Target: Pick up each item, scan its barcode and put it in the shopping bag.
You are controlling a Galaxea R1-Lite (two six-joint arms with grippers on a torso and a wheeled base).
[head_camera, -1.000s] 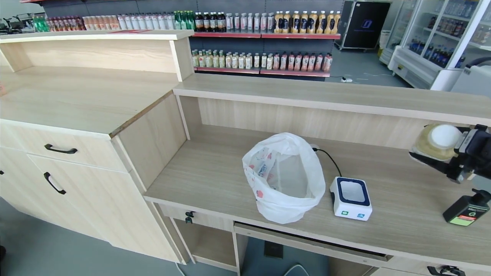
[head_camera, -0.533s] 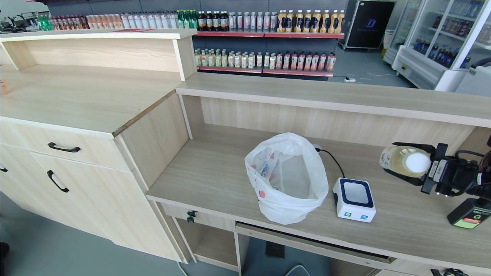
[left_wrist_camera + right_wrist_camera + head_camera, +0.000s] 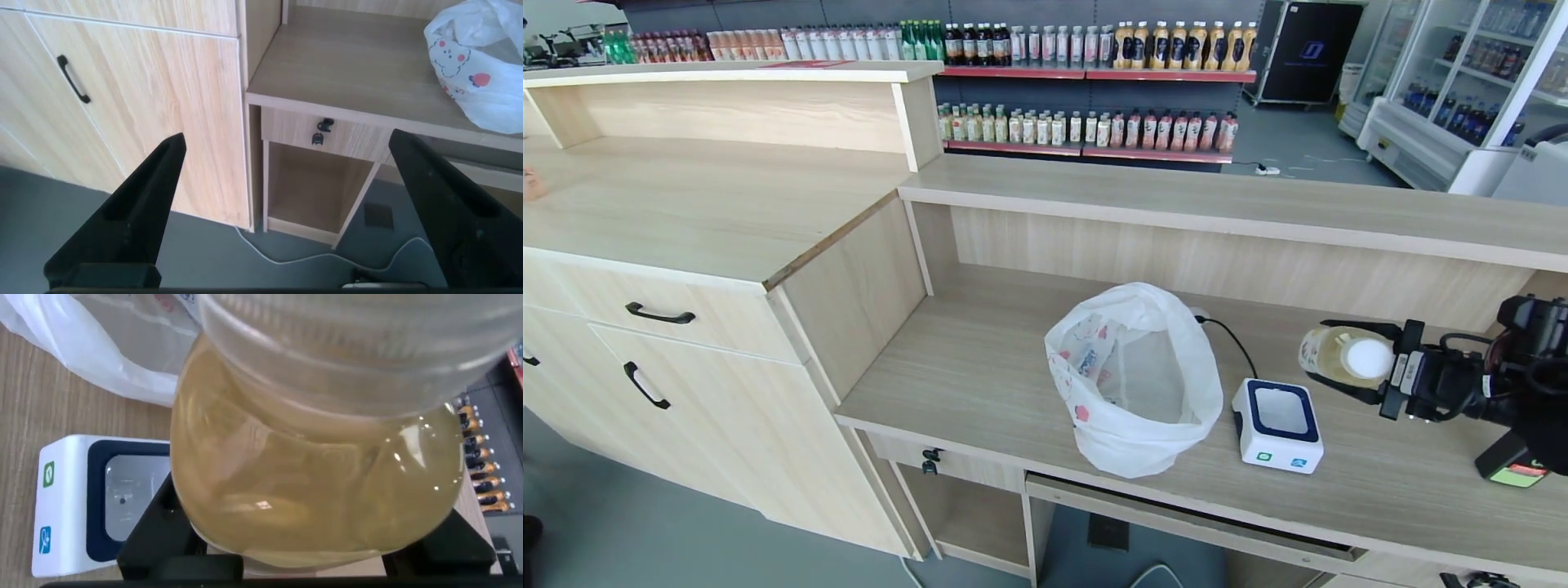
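My right gripper (image 3: pixel 1347 359) is shut on a bottle (image 3: pixel 1333 356) of pale yellow drink with a white cap, held on its side above the counter, just right of the scanner (image 3: pixel 1276 423). In the right wrist view the bottle (image 3: pixel 319 474) looms close, with the scanner (image 3: pixel 102 502) and the bag (image 3: pixel 122 351) beyond it. The white shopping bag (image 3: pixel 1134 377) stands open on the counter, left of the scanner. My left gripper (image 3: pixel 286 212) hangs open over the floor beside the counter's front edge, and the bag (image 3: pixel 478 57) sits off to one side.
The wooden counter (image 3: pixel 980 359) has a raised back ledge (image 3: pixel 1225 204) and a taller cabinet (image 3: pixel 686 212) at its left. A black pump bottle with a green label (image 3: pixel 1511 465) stands at the counter's right end. A black cable (image 3: pixel 1229 339) runs from the scanner toward the back.
The right gripper has carried the bottle left and down, from the counter's far right to just beside the scanner. The head camera shifted slightly early on.
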